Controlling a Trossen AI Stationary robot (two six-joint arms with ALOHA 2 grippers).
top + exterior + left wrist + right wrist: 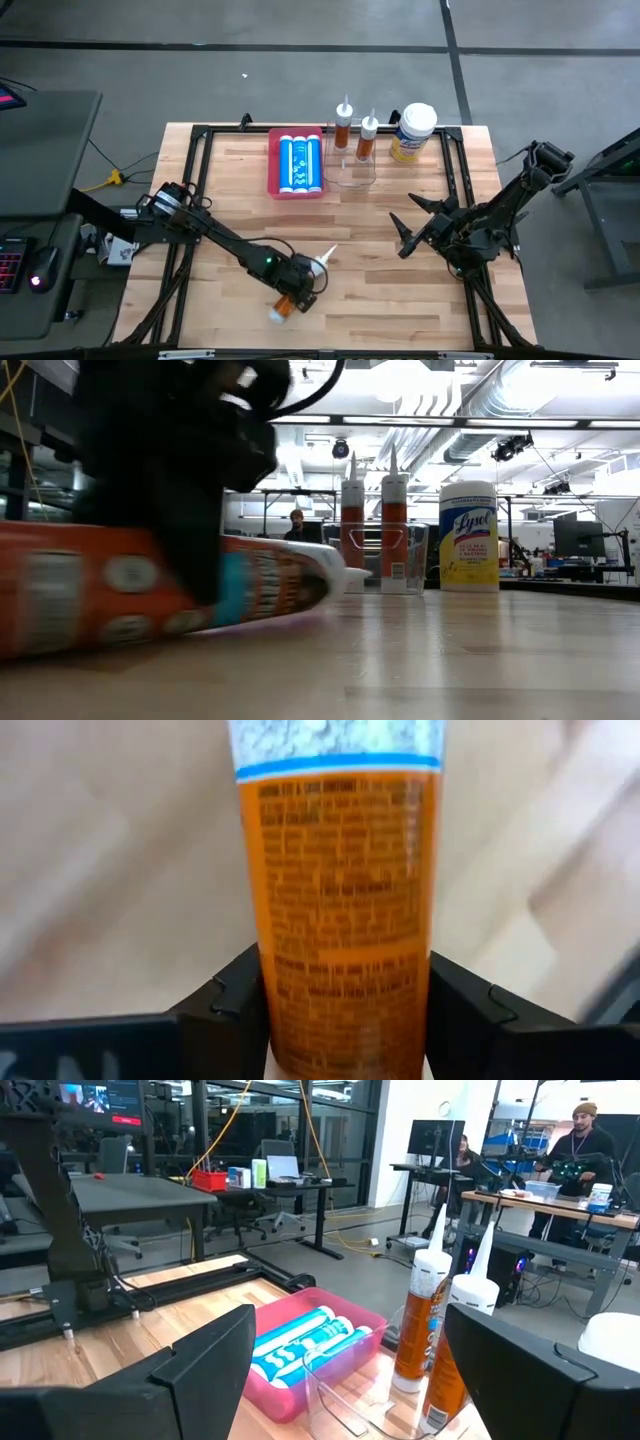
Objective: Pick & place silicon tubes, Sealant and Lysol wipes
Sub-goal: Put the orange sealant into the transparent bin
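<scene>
An orange caulk cartridge (298,288) with a white nozzle (325,258) lies near the table's near edge, nozzle toward the far right. My left gripper (297,280) is shut on it. It also fills the left of the low view (120,595). Two more orange cartridges (344,125) (367,135) stand upright at a clear container (355,172); whether they are inside it, I cannot tell. The Lysol wipes canister (413,133) stands upright to their right. My right gripper (402,235) is open and empty at the table's right middle. My left gripper pinches the cartridge's orange body (345,970) between its two fingers (225,1015), around the middle of its length. The fingers come from above and lie across the cartridge. The cartridge is nearly level and close to the table; whether it touches the table, I cannot tell.
A pink tray (275,165) with blue tubes (298,163) sits at the far middle, left of the clear container. A black frame (200,140) runs along the table's edges. Bare wood lies between the two grippers. People and desks show in the room beyond.
</scene>
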